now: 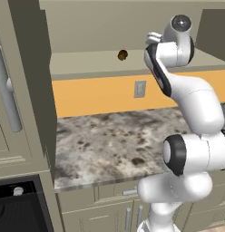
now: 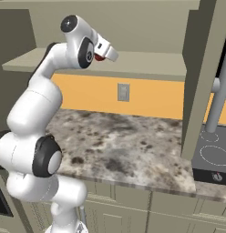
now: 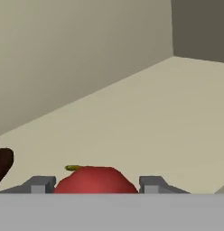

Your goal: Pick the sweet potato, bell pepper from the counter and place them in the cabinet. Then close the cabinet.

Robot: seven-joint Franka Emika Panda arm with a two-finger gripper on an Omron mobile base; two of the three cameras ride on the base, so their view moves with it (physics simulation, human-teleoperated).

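Note:
The cabinet [image 1: 87, 61] stands open, its doors swung out at the left [image 1: 14, 90] and right [image 2: 201, 68]. My gripper [image 3: 95, 184] reaches in just above its shelf [image 2: 146, 63], shut on the red bell pepper [image 3: 93, 179], which sits between the two fingertips [image 3: 39, 184]. The base views show the same hand [image 1: 153, 37] [image 2: 110, 53], with the pepper [image 2: 100, 58] showing red under it. The dark brown sweet potato [image 1: 122, 55] lies on the shelf to the left of the hand, and also at the left edge of the hand view [image 3: 2, 164]. The marble counter [image 1: 114, 140] lies below.
A wall outlet [image 1: 139, 89] sits on the orange backsplash [image 2: 151, 98]. A stovetop [image 2: 213, 154] lies right of the counter under the open right door with its long handle [image 2: 219, 100]. A dark appliance [image 1: 19, 204] sits low on the left.

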